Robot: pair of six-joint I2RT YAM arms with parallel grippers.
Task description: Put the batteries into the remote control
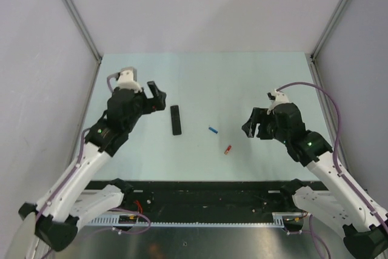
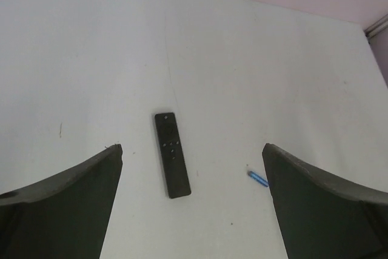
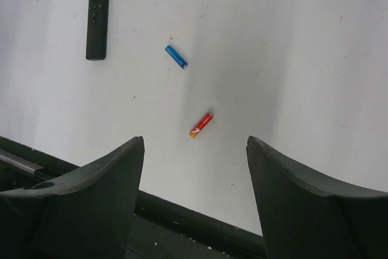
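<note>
Nearest, right of the remote control (image 1: 176,119) and closer in: red-orange battery (image 1: 228,149), flat on the table (image 1: 254,83), touching nothing. Between it and the remote: blue battery (image 1: 213,130), apart from both. Further right of the remote, past the 2 batteries: right gripper (image 1: 252,127), fingers spread wide, empty. Just left of the remote's far end: left gripper (image 1: 156,96), likewise spread, holding nothing. Remote flat, buttons up, lengthwise near-to-far.

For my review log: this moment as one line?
left gripper open, empty | right gripper open, empty | remote control buttons up | blue battery, red-orange battery loose on table
</note>
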